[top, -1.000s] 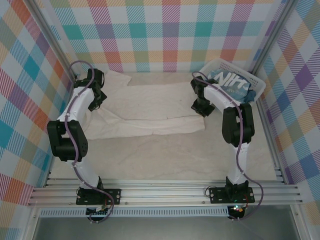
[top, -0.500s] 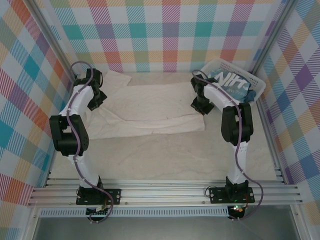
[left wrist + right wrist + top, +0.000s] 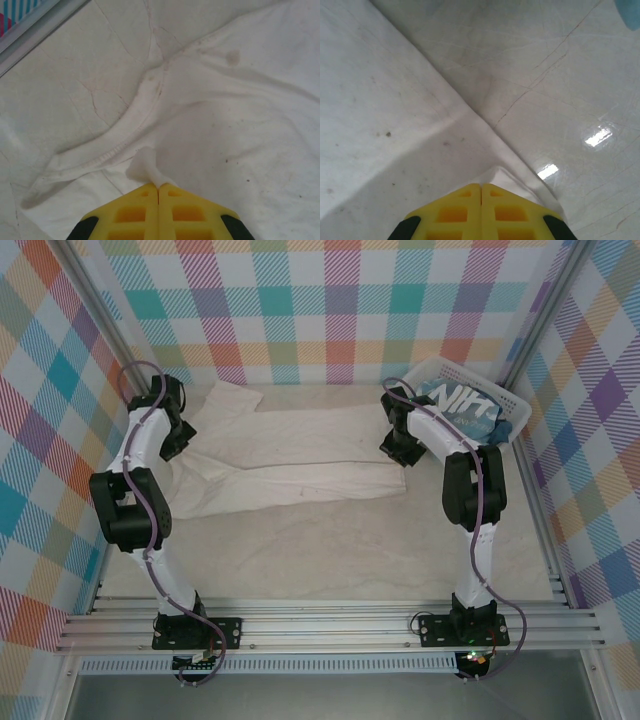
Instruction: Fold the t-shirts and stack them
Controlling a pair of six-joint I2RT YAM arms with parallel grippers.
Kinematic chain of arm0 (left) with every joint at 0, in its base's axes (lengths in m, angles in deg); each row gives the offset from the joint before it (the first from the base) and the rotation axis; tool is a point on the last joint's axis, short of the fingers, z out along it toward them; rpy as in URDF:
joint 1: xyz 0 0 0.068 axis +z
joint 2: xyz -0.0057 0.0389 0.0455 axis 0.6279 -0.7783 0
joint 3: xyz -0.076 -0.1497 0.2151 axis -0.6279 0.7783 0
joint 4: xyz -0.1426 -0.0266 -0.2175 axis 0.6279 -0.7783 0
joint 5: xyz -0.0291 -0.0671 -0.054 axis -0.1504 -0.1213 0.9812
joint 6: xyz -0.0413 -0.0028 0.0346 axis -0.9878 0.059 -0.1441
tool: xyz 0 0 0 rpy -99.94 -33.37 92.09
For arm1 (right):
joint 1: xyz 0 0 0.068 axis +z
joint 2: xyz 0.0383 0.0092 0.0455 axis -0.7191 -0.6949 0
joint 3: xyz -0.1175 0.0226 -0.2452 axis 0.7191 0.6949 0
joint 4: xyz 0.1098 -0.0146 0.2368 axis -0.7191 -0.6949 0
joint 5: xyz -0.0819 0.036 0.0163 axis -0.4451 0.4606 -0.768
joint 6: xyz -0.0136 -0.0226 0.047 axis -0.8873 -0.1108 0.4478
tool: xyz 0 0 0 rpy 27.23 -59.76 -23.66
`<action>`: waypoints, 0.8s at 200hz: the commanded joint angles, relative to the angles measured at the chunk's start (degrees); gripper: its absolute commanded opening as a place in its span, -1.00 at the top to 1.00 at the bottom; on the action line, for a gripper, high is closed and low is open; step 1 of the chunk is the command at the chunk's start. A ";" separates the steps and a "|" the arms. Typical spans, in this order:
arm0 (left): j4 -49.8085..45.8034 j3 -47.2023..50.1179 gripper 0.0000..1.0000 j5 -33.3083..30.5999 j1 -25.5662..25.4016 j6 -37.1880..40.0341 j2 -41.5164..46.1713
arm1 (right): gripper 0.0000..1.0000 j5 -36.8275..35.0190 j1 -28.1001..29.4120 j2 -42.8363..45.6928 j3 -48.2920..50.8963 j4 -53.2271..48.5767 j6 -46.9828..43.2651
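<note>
One cream-white t-shirt (image 3: 300, 455), one blue t-shirt (image 3: 465, 405), one basket (image 3: 510, 425).

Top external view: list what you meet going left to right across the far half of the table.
From the left: left gripper → cream-white t-shirt → right gripper → white basket.

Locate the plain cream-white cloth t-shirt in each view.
Top external: plain cream-white t-shirt spread across centre frame.
Left wrist: centre and right, fold pinched in the left gripper.
Right wrist: left half, edge pinched in the right gripper.
Shared landmark: pale tabletop.
</note>
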 commanded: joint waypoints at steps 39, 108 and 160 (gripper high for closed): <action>-2.51 -3.74 1.00 0.69 0.40 0.14 -3.07 | 1.00 -0.89 -0.09 -0.14 -1.50 0.25 -1.28; 0.55 -2.21 1.00 3.22 0.38 -0.77 -5.83 | 1.00 -2.50 0.11 -1.76 -3.08 -1.34 -0.71; 1.11 -4.58 1.00 4.45 0.45 -0.75 -8.38 | 1.00 -8.33 1.07 -2.45 -6.64 -6.95 2.41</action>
